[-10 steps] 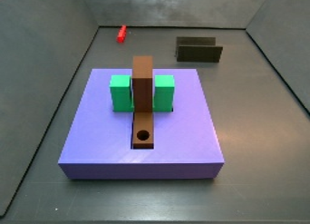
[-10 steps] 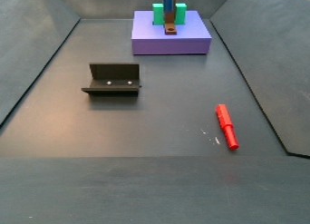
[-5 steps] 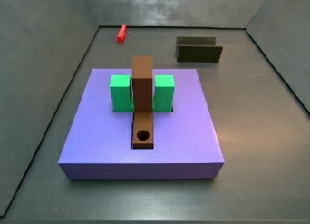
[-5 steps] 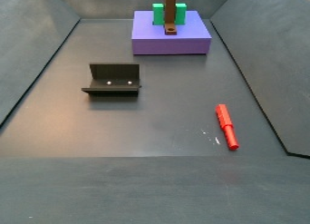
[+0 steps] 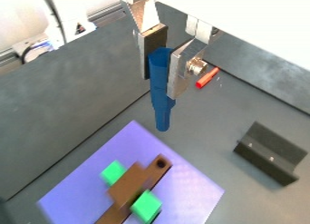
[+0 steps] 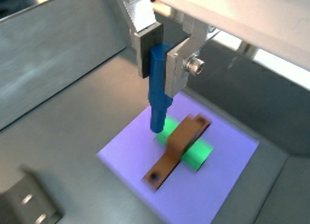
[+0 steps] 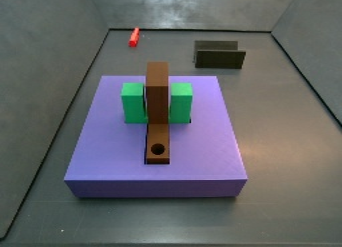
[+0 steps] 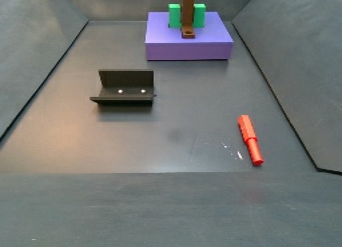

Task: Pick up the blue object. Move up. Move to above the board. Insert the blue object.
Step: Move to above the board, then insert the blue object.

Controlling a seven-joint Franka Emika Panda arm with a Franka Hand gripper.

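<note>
In both wrist views my gripper (image 5: 165, 68) (image 6: 161, 68) is shut on the blue object (image 5: 161, 93) (image 6: 159, 105), a long blue stick that hangs point down from between the silver fingers. It is high in the air, apart from everything below. Beneath it lies the board (image 5: 138, 184) (image 6: 177, 153), a narrow brown plank across a lavender slab (image 5: 82, 189) (image 6: 136, 144). The board (image 7: 158, 103) (image 8: 190, 17) has a round hole (image 7: 159, 149) near one end. Neither the gripper nor the blue object shows in the side views.
Green blocks (image 7: 132, 103) (image 5: 115, 172) flank the board on the slab (image 7: 201, 156) (image 8: 187, 46). A short red stick (image 7: 135, 36) (image 8: 250, 139) (image 5: 208, 77) lies on the dark floor. The fixture (image 7: 219, 55) (image 8: 124, 88) (image 5: 270, 152) stands apart from the slab. Grey walls enclose the floor.
A second ago the blue object's lower end showed above the board in a side view; it has since moved mostly sideways out of that view. Nothing else moved.
</note>
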